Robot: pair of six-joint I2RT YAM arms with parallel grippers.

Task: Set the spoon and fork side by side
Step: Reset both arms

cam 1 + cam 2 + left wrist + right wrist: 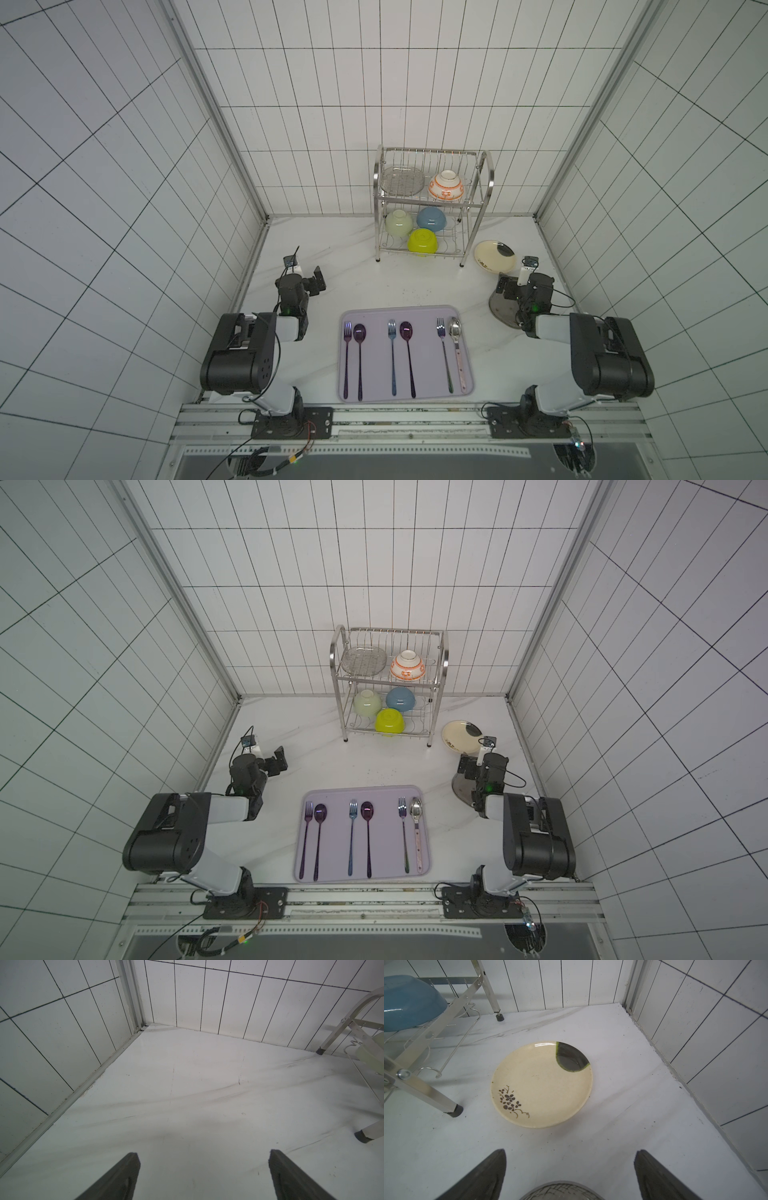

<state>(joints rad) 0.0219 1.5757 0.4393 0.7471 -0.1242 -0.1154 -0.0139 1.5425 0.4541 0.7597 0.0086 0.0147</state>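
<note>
Left gripper (202,1155) hangs off the tray's (374,374) far left corner over bare table, jaws spread wide with nothing between them. Right gripper (571,1153) is spread just as wide and empty off the tray's far right corner. It sits above the edge of a grey plate (498,309), and a cream plate (542,1084) lies farther from the tray.

On the tray I see three pairs with handles roughly parallel. At its left end are a purple fork (348,331) and a purple spoon (360,332). In its middle are a blue fork (392,328) and a dark spoon (406,330). At its right end are a thin fork (440,326) and a silver spoon (456,328). I judge the layout as good as finished, so the main danger is undoing it.

The right-end pair lies closest together, and from the top views I cannot tell whether those two touch. A jaw lowered there would likely shove one across the other. The handles look thin, slick and flat on the tray, so a pinch could skid one out of line or flip it onto its neighbour.

If I drop the right gripper straight down, it would strike the grey plate's rim and could tip or slide the plate toward the tray. Swinging that arm low across the tray's right edge could sweep the silver spoon.
</note>
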